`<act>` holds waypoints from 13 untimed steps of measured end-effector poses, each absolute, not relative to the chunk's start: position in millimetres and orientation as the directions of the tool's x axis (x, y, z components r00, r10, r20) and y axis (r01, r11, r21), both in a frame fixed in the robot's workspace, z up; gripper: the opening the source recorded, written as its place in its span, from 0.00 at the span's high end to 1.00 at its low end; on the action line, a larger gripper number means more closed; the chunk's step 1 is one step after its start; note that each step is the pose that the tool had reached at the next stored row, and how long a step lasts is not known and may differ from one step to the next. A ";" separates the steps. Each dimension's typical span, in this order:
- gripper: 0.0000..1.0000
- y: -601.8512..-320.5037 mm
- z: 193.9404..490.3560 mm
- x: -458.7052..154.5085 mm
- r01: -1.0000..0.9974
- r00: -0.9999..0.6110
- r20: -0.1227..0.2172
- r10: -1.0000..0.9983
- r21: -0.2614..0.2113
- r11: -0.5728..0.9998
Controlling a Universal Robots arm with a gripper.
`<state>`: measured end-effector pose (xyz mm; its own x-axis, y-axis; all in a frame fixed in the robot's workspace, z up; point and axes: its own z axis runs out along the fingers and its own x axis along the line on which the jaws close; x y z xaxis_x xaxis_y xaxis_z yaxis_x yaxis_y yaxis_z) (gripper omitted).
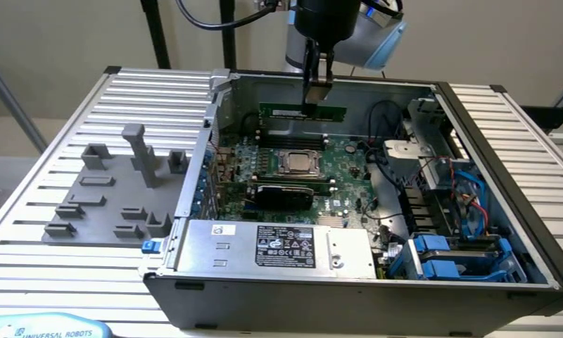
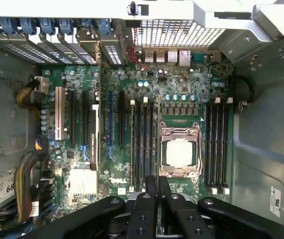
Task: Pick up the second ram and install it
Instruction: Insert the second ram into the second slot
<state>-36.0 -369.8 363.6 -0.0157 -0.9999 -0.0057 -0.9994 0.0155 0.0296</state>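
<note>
As I watch through the exterior view, the gripper (image 1: 317,103) hangs over the open computer case (image 1: 507,183). Its two fingers are pinched nearly together on the second ram (image 1: 281,111). They grip the stick's upper edge a little to the exterior view's right of its middle, so the longer part of the green board reaches toward the exterior view's left. The stick stands on edge with its long side level. It is in the air in front of the case's far wall, above the back part of the motherboard (image 1: 343,179). I see it clear of the board and not seated in any slot.

Through the wrist view I look straight down past the black fingers (image 2: 150,199) onto the board. The fingertips stand close together with only a thin sliver between them. I take that sliver for the stick seen edge-on, but I cannot tell for certain. Beneath them run long memory slots (image 2: 142,142) just beside the processor socket (image 2: 180,152), and a second bank of slots (image 2: 216,144) lies on the socket's other side.

In the exterior view the power supply box (image 1: 272,246) fills the near end of the case. The grey holder blocks (image 1: 122,197) sit on the slatted table (image 1: 37,176) at the exterior view's left, well apart from the gripper.
</note>
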 end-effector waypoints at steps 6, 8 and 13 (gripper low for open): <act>0.87 -369.8 360.3 -36.0 -0.999 -0.016 -0.006 -1.000 0.030 0.016; 0.87 -369.9 356.7 -36.0 -0.999 -0.016 -0.005 -1.000 0.030 0.016; 0.87 -369.9 347.5 -36.0 -0.999 -0.016 -0.006 -1.000 0.030 0.015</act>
